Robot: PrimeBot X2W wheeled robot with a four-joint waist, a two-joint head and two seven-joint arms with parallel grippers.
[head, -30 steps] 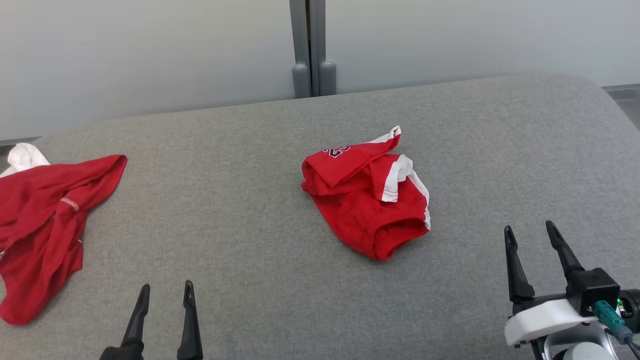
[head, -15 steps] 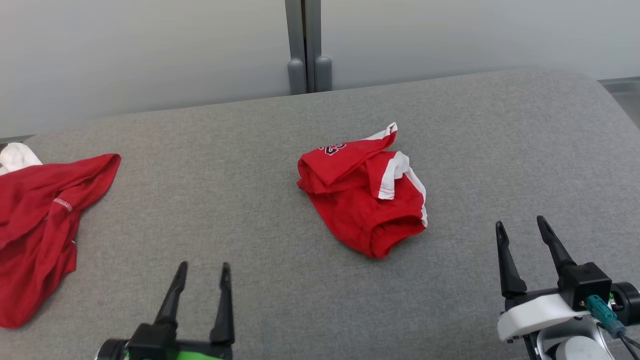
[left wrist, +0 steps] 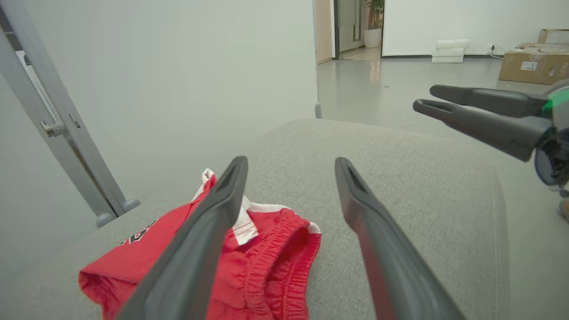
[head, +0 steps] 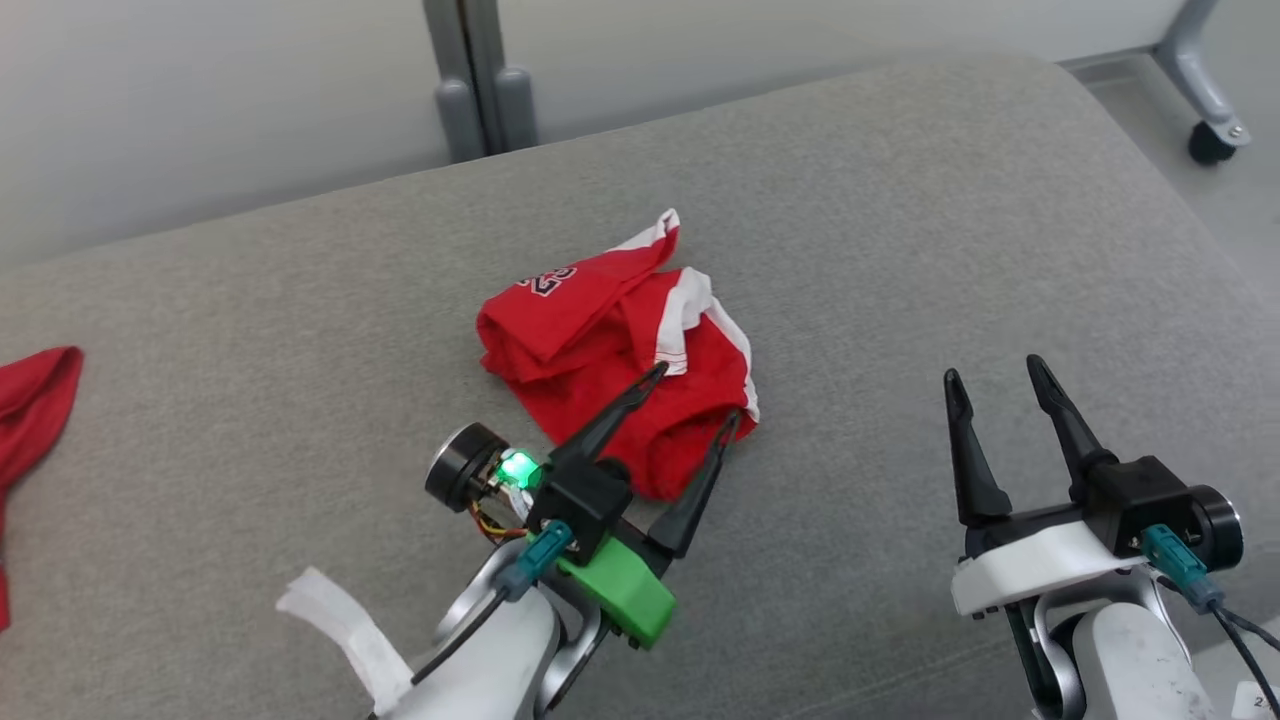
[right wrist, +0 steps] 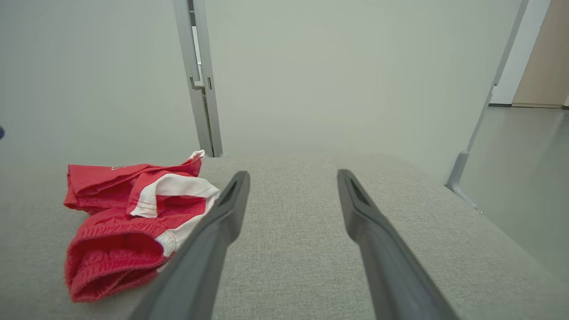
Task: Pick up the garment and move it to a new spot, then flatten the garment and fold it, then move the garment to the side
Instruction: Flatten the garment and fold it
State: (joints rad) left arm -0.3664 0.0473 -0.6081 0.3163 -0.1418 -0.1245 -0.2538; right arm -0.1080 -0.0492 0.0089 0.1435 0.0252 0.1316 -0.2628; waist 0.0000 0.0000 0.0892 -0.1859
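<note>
The garment (head: pixel 590 320) is a crumpled pair of red shorts with white trim, lying in the middle of the grey padded surface (head: pixel 900 220). My left gripper (head: pixel 697 393) is open, its two fingers reaching over the garment's near elastic edge without closing on it. In the left wrist view the garment (left wrist: pixel 266 266) lies under the left finger of that gripper (left wrist: pixel 291 162). My right gripper (head: pixel 992 370) stands open and empty, well to the right of the garment. In the right wrist view the garment (right wrist: pixel 115 213) sits left of that gripper (right wrist: pixel 291 173).
Another red cloth (head: pixel 35 400) lies at the left edge. A grey partition post (head: pixel 470 90) stands behind the surface and a caster foot (head: pixel 1210 140) at the far right. The surface drops off at its rounded right edge. My right gripper (left wrist: pixel 424 98) crosses the left wrist view.
The head camera has swung right, shifting the whole picture left. My left gripper has come forward and rightward to the garment's near edge. The right gripper has kept its place.
</note>
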